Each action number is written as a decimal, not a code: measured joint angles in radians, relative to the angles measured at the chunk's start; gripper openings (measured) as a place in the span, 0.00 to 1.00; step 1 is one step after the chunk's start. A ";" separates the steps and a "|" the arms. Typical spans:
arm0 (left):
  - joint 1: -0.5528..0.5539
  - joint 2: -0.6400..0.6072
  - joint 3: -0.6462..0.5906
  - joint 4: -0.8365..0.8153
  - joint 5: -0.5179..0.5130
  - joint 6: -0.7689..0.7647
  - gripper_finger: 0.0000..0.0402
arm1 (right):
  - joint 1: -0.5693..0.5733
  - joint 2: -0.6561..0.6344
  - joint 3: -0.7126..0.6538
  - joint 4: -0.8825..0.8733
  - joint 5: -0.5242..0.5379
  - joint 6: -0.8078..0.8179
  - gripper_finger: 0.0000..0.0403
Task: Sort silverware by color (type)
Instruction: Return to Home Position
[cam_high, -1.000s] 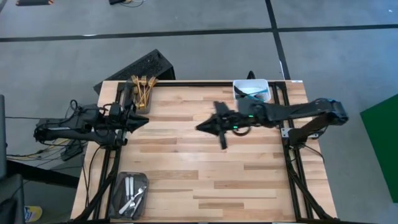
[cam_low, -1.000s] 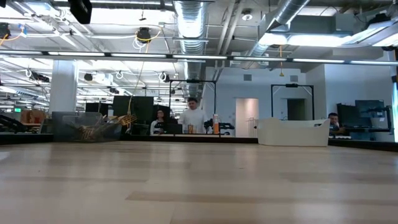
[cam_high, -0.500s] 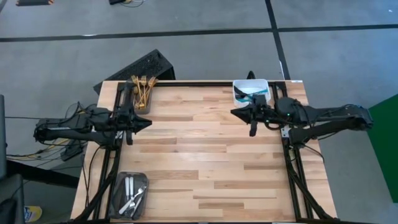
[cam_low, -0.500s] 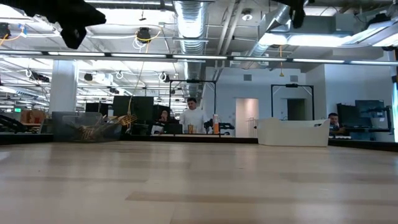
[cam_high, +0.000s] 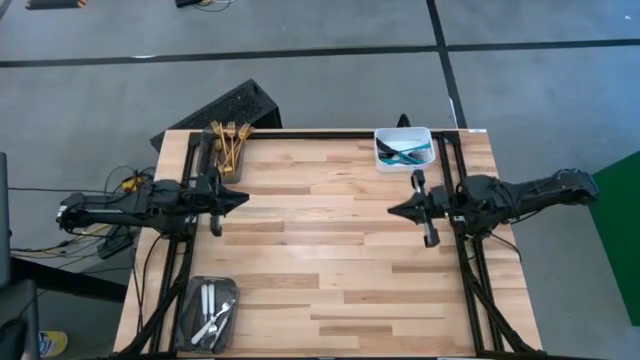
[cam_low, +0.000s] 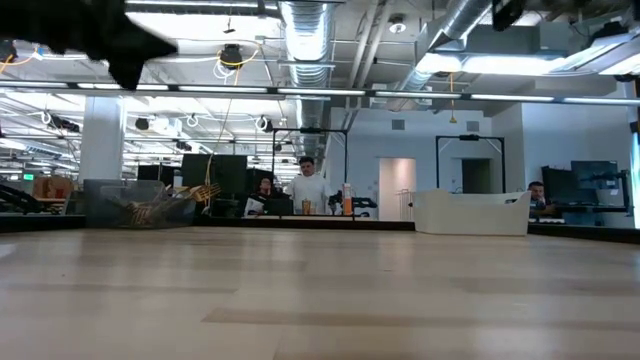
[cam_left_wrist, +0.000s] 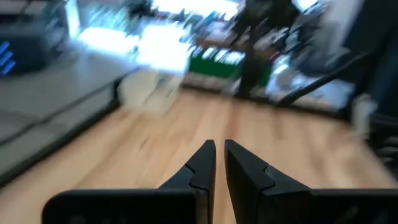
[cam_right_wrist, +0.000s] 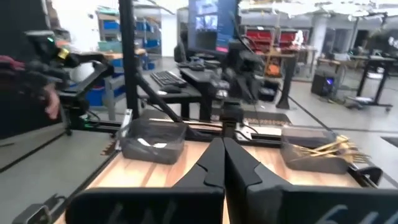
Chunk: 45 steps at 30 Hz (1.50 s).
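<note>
L gripper (cam_high: 241, 197) at 9 o'clock of table (cam_high: 330, 260), fingers pinched together, empty. R gripper (cam_high: 391, 211) at 3, likewise clenched, empty. Gold forks (cam_high: 231, 141) at 11, blue forks (cam_high: 406, 153) at 1, silver utensils (cam_high: 212, 311) at 7.

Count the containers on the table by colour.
Dark trays: 2 (gold-fork tray, silver-utensil tray)
White bin: 1
Total: 3
</note>
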 joint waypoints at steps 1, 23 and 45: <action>0.001 0.001 -0.007 -0.032 -0.025 -0.019 0.05 | 0.001 -0.019 -0.024 0.016 0.000 0.000 0.03; 0.000 -0.301 -0.015 -0.118 0.051 0.130 0.05 | -0.064 -0.579 -0.361 0.001 0.014 0.061 0.03; 0.000 -0.276 -0.208 0.003 0.104 0.078 0.05 | -0.047 -0.640 -0.513 0.045 -0.035 0.134 0.03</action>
